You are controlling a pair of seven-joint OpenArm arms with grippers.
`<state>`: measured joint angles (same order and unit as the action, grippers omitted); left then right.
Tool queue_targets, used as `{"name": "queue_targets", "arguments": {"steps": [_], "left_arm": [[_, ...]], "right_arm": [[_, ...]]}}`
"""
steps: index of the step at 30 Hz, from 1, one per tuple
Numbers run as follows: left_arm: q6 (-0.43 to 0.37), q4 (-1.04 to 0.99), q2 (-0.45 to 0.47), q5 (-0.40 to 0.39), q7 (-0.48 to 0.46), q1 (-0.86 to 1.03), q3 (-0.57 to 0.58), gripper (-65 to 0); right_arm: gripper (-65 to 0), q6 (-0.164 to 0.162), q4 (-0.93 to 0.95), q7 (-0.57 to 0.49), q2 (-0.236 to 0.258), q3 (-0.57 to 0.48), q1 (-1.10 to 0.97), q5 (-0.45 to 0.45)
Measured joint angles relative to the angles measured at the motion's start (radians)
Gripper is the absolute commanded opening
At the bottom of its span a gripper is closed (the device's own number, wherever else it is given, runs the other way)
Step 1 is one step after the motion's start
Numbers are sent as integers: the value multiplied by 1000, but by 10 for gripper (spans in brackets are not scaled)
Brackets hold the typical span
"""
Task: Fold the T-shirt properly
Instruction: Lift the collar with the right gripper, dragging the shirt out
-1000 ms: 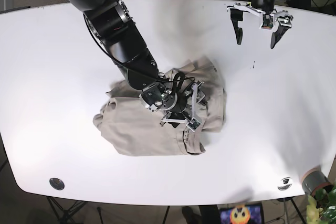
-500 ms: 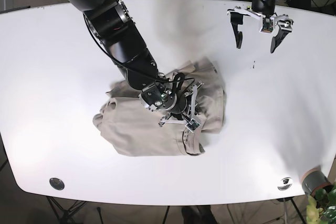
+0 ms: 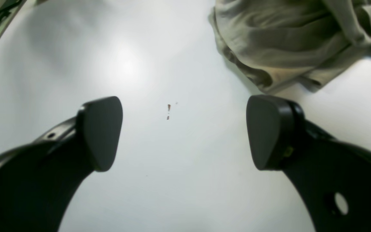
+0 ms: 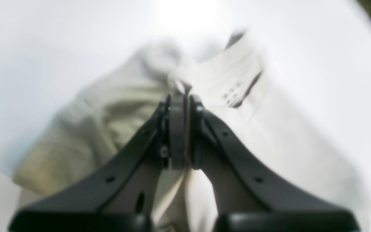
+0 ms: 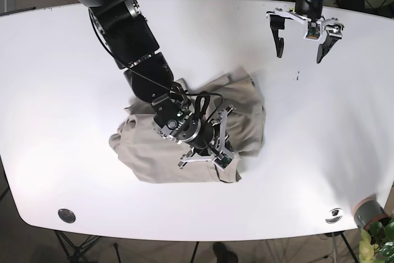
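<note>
Beige T-shirt [image 5: 191, 130], soft woven cloth, lay bunched in irregular folds and ridges near the middle of the smooth white table [image 5: 61, 90], a ribbed hem edge visible along its lower right side. Matt black right gripper [image 5: 206, 149], curved fingers [image 4: 177, 129] pressed together on a pinch of the cloth (blurred in the right wrist view, fabric seen between the pads). Compared with the frame one second before, right gripper shifted higher and towards the near edge of the garment, arm drawn back with it; upper flap of the shirt pulled flatter and further over the heap. Left gripper [image 5: 306, 26] hung above bare table near the far right edge, well apart from the shirt, position almost unchanged from the earlier frames. Its rounded, paddle-shaped black fingers [image 3: 100, 132] stood wide apart and held nothing; small dark specks [image 3: 168, 111] marked the glossy surface between them. Creased shirt edge [image 3: 269, 42] lay beyond the fingertips in the left wrist view, not touched by either pad.
</note>
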<state>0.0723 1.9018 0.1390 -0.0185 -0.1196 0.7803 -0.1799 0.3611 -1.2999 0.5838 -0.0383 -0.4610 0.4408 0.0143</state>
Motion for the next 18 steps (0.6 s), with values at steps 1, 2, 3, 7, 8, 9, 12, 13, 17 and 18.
{"name": "queue_targets", "arguments": {"steps": [1, 2, 3, 7, 8, 9, 12, 13, 17, 18], "left_arm": [[1, 0, -1, -2, 0, -6, 0, -78], [-1, 0, -1, 0, 2, -17, 1, -78], [-4, 0, 1, 0, 4, -26, 7, -78], [0, 0, 1, -1, -1, -69, 29, -76], [-4, 1, 1, -1, -1, -75, 39, -76], [-5, 0, 0, 0, 0, -79, 49, -76], [-5, 0, 1, 0, 0, -93, 80, -76], [-1, 0, 0, 0, 5, -100, 92, -76], [-2, 0, 7, 1, 1, -132, 125, -76], [-3, 0, 16, 1, 0, -137, 136, -76]], "right_arm": [[-629, 2, -29, 13, 2, 13, -3, 1], [-629, 2, -66, 27, 4, 38, -6, -1], [-629, 4, -95, 32, 7, 65, -7, -2], [-629, 11, -190, 58, 8, 193, -8, -3], [-629, 35, -214, 77, 7, 235, -7, -11], [-629, 43, -239, 83, 12, 270, -2, -12], [-629, 94, -298, 146, 36, 336, 30, -15], [-629, 95, -319, 158, 53, 344, 46, -14], [-629, 108, -403, 183, 103, 372, 95, -4], [-629, 108, -420, 184, 111, 372, 107, -5]]}}
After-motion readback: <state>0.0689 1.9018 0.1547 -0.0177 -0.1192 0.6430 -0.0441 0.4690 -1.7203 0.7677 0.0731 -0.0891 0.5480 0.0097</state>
